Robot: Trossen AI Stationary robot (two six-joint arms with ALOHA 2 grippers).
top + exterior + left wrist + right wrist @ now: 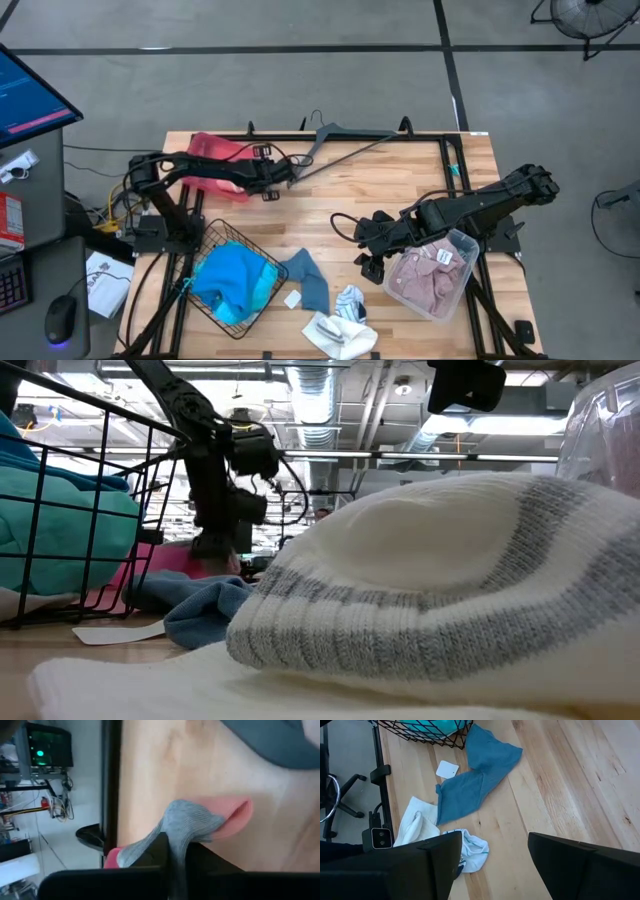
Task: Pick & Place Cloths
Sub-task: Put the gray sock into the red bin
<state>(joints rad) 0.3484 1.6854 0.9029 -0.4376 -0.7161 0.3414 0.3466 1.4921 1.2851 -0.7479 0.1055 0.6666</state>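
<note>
1. Left claw (268, 181), from above, reaches over the far side of the bench (400, 190) beside the red tray (212, 152) and the grey hanger (345, 135); we cannot see its grip from here. The right claw (368, 243) hovers mid-bench next to a clear bin (462, 262) holding one pink checked garment (425, 280). We count one bright blue and one turquoise cloth (235, 280) in the wire basket (225, 240), one blue cloth (308, 280) lying lengthwise toward the near edge, and a small white pile (343, 325).
2. At bench height, one white knit piece with grey stripes (440, 590) fills our view, lying across it.
3. Through the left wrist, we see the fingers clenched on one grey sock (185, 822), its coral tip (232, 815) pointing away from the claw.
4. Through the right wrist, the fingers stand apart, holding nothing, above the white pieces.
</note>
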